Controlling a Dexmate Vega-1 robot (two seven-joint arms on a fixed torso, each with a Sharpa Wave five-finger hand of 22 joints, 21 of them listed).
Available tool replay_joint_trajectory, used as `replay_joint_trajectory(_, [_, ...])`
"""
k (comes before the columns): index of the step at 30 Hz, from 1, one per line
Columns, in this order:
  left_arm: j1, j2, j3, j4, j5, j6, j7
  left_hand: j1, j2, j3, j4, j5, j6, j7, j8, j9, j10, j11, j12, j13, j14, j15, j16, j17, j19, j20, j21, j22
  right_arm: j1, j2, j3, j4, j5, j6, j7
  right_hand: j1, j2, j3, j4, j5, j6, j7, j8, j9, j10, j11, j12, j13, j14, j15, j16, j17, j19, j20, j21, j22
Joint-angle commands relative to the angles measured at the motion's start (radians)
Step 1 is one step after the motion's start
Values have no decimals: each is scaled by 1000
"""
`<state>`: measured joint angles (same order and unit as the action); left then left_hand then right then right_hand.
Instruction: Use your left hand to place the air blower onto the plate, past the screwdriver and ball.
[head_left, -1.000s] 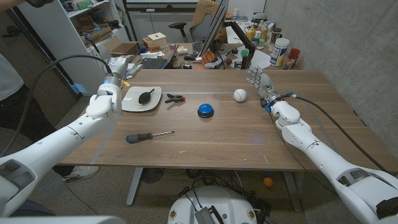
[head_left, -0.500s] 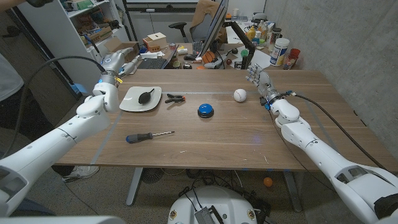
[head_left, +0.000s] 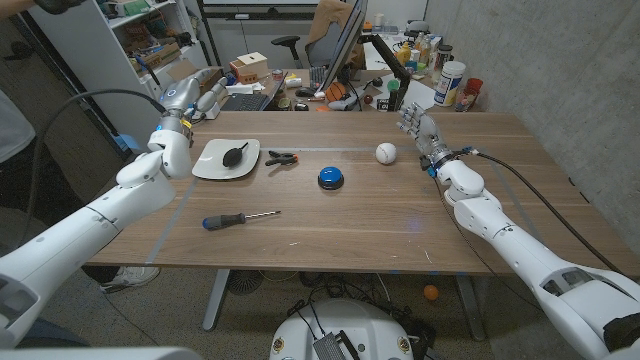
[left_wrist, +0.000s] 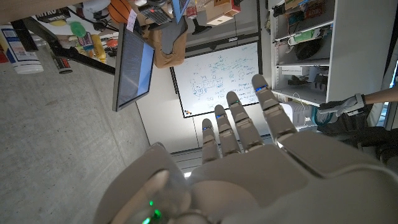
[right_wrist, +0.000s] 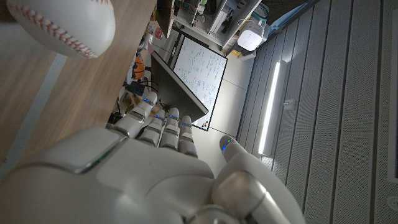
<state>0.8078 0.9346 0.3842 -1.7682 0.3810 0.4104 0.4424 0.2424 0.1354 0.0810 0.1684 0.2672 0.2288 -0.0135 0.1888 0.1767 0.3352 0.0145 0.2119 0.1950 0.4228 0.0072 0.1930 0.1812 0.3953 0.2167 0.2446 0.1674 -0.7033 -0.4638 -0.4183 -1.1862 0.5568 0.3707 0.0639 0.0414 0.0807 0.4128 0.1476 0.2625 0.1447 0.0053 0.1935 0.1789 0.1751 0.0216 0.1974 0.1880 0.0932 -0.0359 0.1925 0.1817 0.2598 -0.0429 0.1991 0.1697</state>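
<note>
At the far left of the surface (head_left: 330, 225), the left hand (head_left: 190, 97) is seen raised beyond the far-left corner, with nothing held and its fingers spread; the left wrist view confirms this, the left hand's fingers (left_wrist: 239, 127) being shown extended and apart against the room behind, with no object between them. Just to the right of it the white plate (head_left: 212, 165) is found, and the black air blower (head_left: 234, 154) is seen lying on it, so the placement is judged to be done and only the withdrawal of the arm is thought to be left. Nearer and slightly right, the screwdriver (head_left: 239, 218) with its blue handle is laid well apart from the plate. Just beside the plate on its right a small black clip-like tool (head_left: 283, 158) is noted, then a blue round object (head_left: 331, 178) near the middle. Further right the ball (head_left: 386, 153), a white baseball, is placed, and near it to the right the right hand (head_left: 420, 130) is held with nothing gripped, its fingers upright and loosely together. In the right wrist view the ball (right_wrist: 62, 25) is shown close up with red stitching, a detail not resolved in the head view, whereas the plate and air blower are made out from the head view.
</note>
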Motion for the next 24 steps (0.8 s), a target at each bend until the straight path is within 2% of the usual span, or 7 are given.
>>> replay_joint_trajectory(1, [42, 0, -45, -47, -56, -44, 32, -28, 6, -9, 6, 12, 14, 21, 6, 1, 23, 6, 6, 1, -2, 15, 1, 1, -17, 0, -16, 3, -56, -30, 20, -74, 11, -4, -24, 4, 46, 5, -4, 6, 10, 2, -1, 5, 13, -1, 2, 5, 10, -17, 0, 1, -3, -51, -4, 4])
replay_joint_trajectory(5, [71, -1, -76, -63, -90, -75, 46, -49, 10, -15, 8, 17, 17, 23, 3, 1, 30, 11, 5, 0, -41, 27, -12, 1, -30, 0, -30, 3, -90, -46, 28, -127, 9, -15, -51, 4, 45, 4, -4, 6, 10, 2, -1, 5, 13, -1, 2, 5, 11, -16, 0, 1, -4, -52, -5, 4])
replay_joint_trajectory(12, [129, 12, -130, -92, -147, -132, 48, -73, 14, -20, 9, 23, 6, 52, -4, 0, 25, 26, 0, -2, -44, 24, -8, 0, -35, -1, -41, 4, -167, -65, 43, -229, -2, -16, -111, 3, 45, 4, -4, 6, 12, 2, 0, 5, 14, -1, 2, 5, 11, -15, 0, 1, -4, -53, -5, 4])
replay_joint_trajectory(15, [154, 11, -152, -101, -166, -162, 57, -92, 15, -25, 8, 27, 0, 49, -6, 0, 9, 23, -9, -4, -77, 38, -16, -1, -43, -1, -49, 4, -205, -71, 46, -265, -8, -12, -131, 3, 45, 4, -3, 5, 11, 1, -1, 5, 13, -1, 2, 6, 11, -15, -1, 2, -4, -53, -4, 4])
replay_joint_trajectory(20, [170, 9, -158, -96, -189, -200, 41, -114, 14, -30, 7, 32, -11, 47, -8, -1, -17, 50, -19, -6, -109, 50, -18, -1, -56, 0, -57, 4, -257, -75, 54, -289, -5, -2, -153, 2, 45, 4, -3, 5, 11, 2, -1, 5, 13, -2, 2, 6, 12, -15, 0, 2, -4, -53, -4, 4])
replay_joint_trajectory(24, [181, 4, -151, -104, -186, -205, 39, -125, 12, -34, 7, 35, -25, 58, -11, -1, -23, 66, -20, -8, -115, 52, -15, -1, -67, 0, -61, 4, -275, -66, 58, -278, 4, 15, -151, 2, 45, 4, -3, 5, 12, 2, 0, 5, 14, -2, 2, 6, 13, -16, 0, 2, -4, -53, -4, 4])
